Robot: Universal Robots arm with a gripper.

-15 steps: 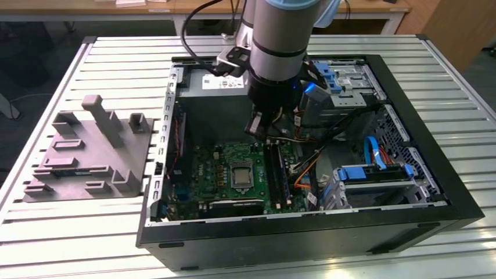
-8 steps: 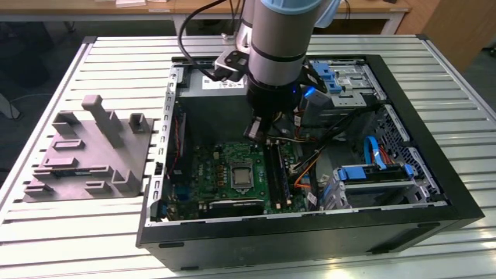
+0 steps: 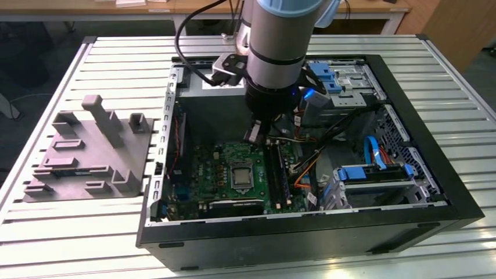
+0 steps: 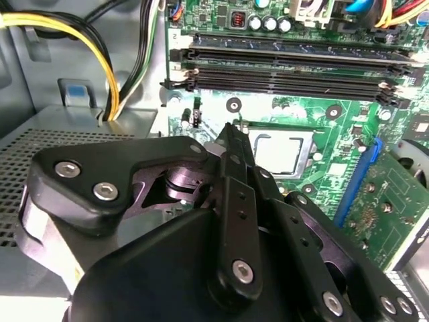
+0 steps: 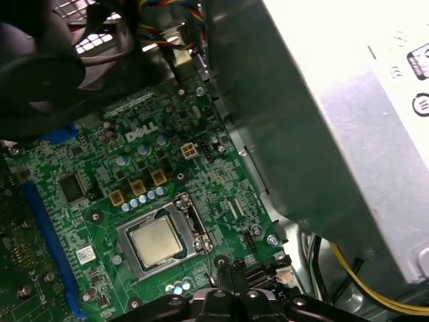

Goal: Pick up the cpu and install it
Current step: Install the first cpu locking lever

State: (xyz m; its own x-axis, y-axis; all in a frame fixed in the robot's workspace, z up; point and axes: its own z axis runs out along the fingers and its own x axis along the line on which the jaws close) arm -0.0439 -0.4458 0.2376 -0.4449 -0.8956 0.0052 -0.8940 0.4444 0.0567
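1 square silvery cpu [image 5: 155,240] sits in its metal-framed socket [image 5: 163,236] at lower centre; gripper [image 4: 228,129] fingers pressed together, empty.

My arm reaches down into the open computer case [image 3: 457,209], which lies on the slatted table [image 3: 85,244]. To the exterior view's left of the case, on the same table, stands the moulded fixture [image 3: 89,154], well apart from my gripper [image 3: 256,132]. The motherboard [image 3: 209,174] lies flat in the case floor, and my gripper hangs above its far edge. The cpu [image 5: 155,240] sits in the socket [image 5: 137,263] on that board, just beyond my fingertips [image 4: 231,141] in both wrist views. The memory slots [image 4: 295,67] run past the socket's far side in the second wrist view. The power supply box [image 5: 348,134] stands beside the board.
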